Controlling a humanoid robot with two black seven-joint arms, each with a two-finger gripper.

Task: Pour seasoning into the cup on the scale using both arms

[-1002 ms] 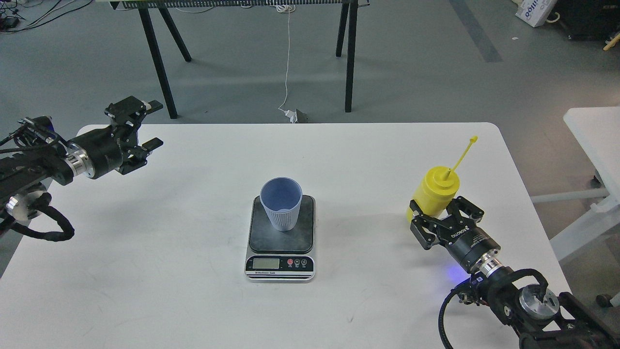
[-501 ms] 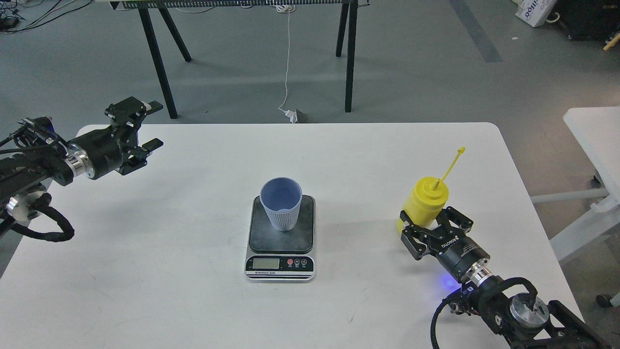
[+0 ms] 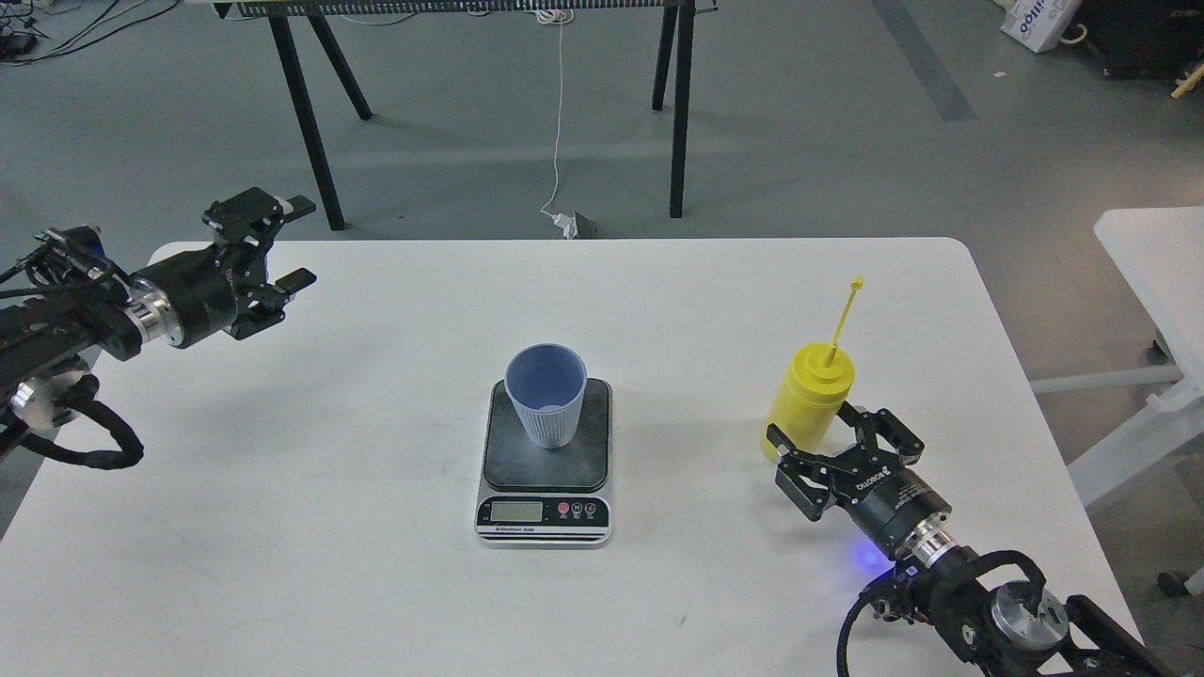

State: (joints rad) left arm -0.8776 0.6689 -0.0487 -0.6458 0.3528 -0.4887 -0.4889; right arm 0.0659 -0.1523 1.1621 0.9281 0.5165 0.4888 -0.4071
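The yellow seasoning bottle (image 3: 811, 393) stands near upright at the right of the white table (image 3: 376, 564), its thin cap strap (image 3: 845, 315) pointing up. My right gripper (image 3: 816, 431) is open around the bottle's lower part, coming in from the lower right. The light blue cup (image 3: 546, 395) stands upright on the dark platform of the scale (image 3: 544, 512) in the middle of the table, left of the bottle. My left gripper (image 3: 293, 241) is open and empty, hovering over the table's far left corner.
Black trestle legs (image 3: 303, 113) and a hanging white cable (image 3: 559, 122) stand on the floor behind the table. A second white table (image 3: 1152, 254) is off to the right. The table's right edge runs well away from the bottle.
My right gripper has carried the bottle left and toward me, closer to the scale, and the bottle has tipped more upright. The left arm, cup and scale have not moved.
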